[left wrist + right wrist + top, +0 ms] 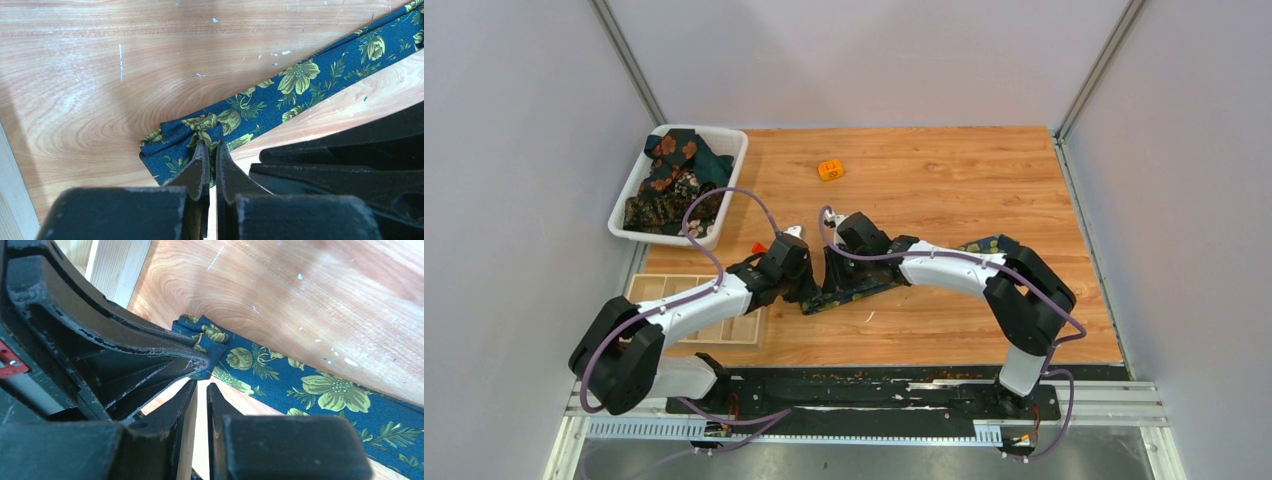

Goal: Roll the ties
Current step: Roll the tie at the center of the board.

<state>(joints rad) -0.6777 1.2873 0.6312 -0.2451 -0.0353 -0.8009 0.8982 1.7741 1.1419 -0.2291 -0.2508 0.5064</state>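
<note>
A navy tie with yellow-green flowers lies flat and slanted across the wooden table, partly under my right arm. Its near-left end is folded over. My left gripper is shut on that folded end, pinching the fabric; in the top view it sits at the tie's left tip. My right gripper is right beside it, jaws nearly together with only bare table in the slim gap, just short of the tie. Other ties, dark green with orange blooms, are heaped in a basket.
The white basket stands at the back left. A wooden compartment tray lies at the near left edge. A small orange piece sits at the back, and a small red piece lies by my left wrist. Walls enclose the table.
</note>
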